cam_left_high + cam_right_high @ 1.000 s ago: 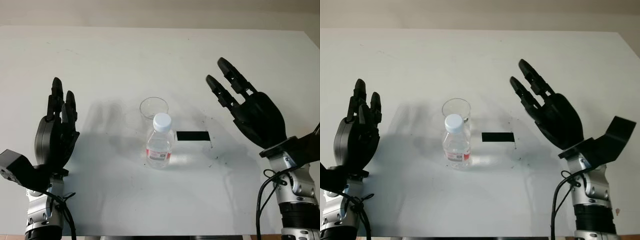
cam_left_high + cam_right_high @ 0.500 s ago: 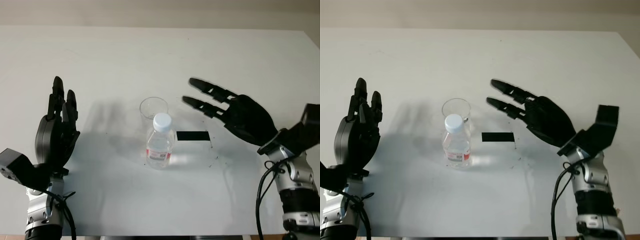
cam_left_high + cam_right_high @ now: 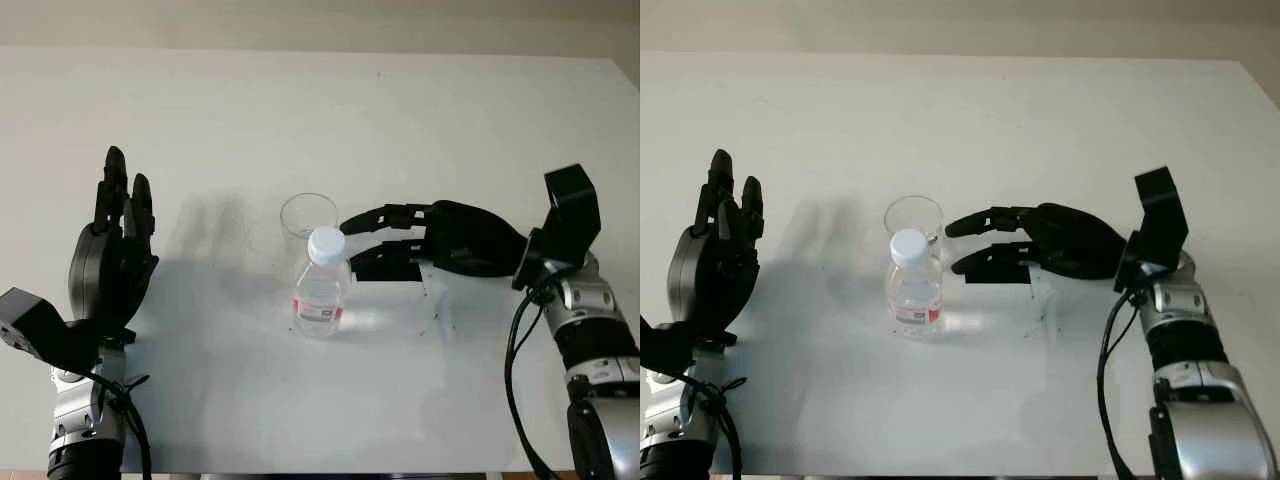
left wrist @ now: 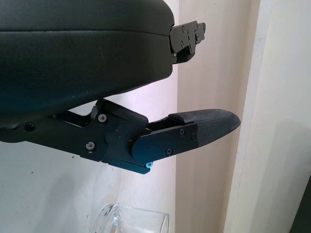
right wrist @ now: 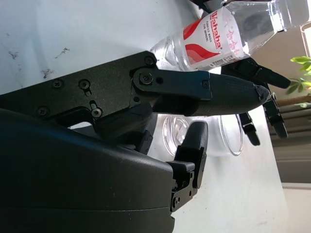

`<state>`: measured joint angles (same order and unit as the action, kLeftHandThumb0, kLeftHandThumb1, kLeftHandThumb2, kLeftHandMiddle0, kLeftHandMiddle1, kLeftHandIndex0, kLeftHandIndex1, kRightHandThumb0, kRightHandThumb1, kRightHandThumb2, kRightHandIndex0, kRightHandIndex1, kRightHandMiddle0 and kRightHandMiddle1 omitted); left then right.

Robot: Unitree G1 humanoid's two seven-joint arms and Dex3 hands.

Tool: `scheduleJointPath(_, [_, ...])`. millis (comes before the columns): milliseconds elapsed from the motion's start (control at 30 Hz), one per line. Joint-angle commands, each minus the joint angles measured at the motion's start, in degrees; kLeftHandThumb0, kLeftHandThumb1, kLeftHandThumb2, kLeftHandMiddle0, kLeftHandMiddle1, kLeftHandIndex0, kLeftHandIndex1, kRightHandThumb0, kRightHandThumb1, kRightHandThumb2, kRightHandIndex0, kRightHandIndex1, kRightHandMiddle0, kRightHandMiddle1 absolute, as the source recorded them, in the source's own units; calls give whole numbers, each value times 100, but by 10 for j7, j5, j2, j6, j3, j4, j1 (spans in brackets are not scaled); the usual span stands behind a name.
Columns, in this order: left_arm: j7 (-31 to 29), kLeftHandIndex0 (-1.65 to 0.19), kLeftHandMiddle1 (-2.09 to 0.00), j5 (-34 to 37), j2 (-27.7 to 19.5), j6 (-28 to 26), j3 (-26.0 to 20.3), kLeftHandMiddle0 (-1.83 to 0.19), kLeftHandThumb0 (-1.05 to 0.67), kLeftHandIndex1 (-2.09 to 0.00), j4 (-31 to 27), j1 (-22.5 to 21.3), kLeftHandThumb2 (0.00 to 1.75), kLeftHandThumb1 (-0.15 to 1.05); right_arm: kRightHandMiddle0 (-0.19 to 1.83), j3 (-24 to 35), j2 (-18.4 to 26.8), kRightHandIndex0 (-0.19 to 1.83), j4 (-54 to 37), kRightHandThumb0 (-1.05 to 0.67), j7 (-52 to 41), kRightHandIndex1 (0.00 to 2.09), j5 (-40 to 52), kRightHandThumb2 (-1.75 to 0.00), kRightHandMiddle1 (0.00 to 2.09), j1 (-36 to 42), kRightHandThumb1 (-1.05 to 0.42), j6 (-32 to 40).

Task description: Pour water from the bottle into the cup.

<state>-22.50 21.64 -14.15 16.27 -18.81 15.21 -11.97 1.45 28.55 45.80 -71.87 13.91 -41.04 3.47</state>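
White table [image 3: 480, 120], bottle and cup at its middle, right hand reaching in from 3 o'clock.

The right hand [image 3: 440, 240] is open and holds nothing; its fingertips [image 3: 352, 222] lie just beside the bottle [image 3: 320, 290] and the cup [image 3: 308, 215], touching neither as far as can be seen. The left hand [image 3: 110, 265] is open at 9 o'clock, upright and well apart from both. The bottle stands upright with its white cap [image 3: 326, 243] on, and the clear cup stands touching or just behind it at 12 o'clock. The bottle's label [image 5: 214, 36] is red and white with small print, too fine to read. A black strip [image 3: 985, 274] lies on the table under the right fingers. Bare tabletop runs wide on all sides, out to the far edge at 12 o'clock.
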Motion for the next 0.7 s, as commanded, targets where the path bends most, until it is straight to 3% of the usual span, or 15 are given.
scheduleJointPath(0, [-1,19,0,-2,-7,5,-3,19,-70,0,1,-3,64,105,12,2,11,35,13,-95,-5,139,-8,-53,151,-8,-105,-26])
scheduleJointPath(267, [2,19,0,-3,-8,3,-5,19,-70,0,0,-3,63,105,3,17,26,26,52,-94,-2,158,-13,-54,169,-33,-105,-28])
scheduleJointPath(400, [2,19,0,-4,-9,5,-5,19,-70,0,0,-4,64,105,12,24,33,35,48,-94,4,166,-14,-52,175,-32,-105,-36])
scheduleJointPath(567, [5,19,0,-8,-9,5,-4,19,-70,0,1,-6,64,105,4,24,20,23,22,-93,-26,152,1,-49,163,-23,-105,-36])
scheduleJointPath(667, [5,19,0,-7,-8,5,-4,19,-70,0,6,-10,64,105,-5,10,7,12,-11,-91,-52,136,4,-56,146,-13,-105,-57])
